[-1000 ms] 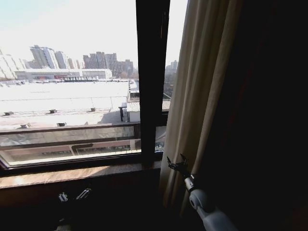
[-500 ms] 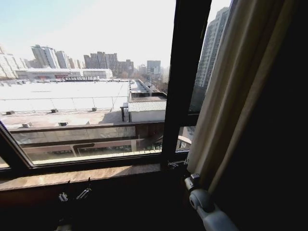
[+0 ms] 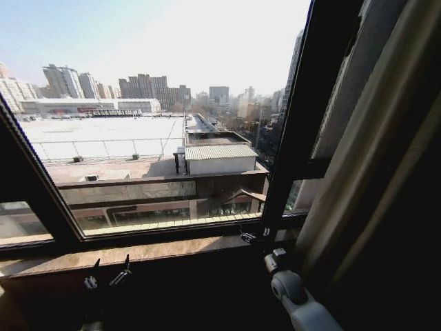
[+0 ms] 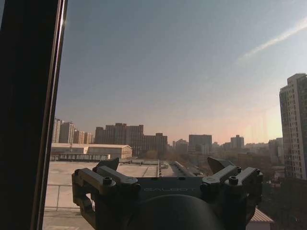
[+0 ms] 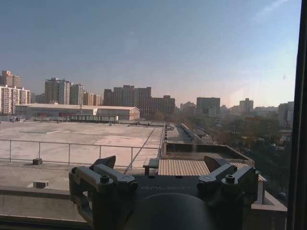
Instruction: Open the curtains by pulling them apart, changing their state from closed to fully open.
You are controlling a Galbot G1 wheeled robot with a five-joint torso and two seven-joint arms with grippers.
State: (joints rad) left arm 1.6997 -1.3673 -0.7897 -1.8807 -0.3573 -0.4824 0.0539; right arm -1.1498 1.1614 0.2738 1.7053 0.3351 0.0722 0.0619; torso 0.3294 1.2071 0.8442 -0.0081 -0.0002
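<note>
Curtain (image 3: pixel 358 172) bunched at frame's right edge, so window's mostly bare. Right gripper (image 3: pixel 253 236) low centre by the sill (image 3: pixel 138 252), left gripper (image 3: pixel 107 274) lower left; both w/ fingers apart, holding nothing.

Head view faces window (image 3: pixel 158 138); both wrist views share its skyline.

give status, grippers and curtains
Right gripper open, low at sill beside curtains. Left gripper open, low at sill. Curtains bunched right, window clear. Nothing blocking.
</note>
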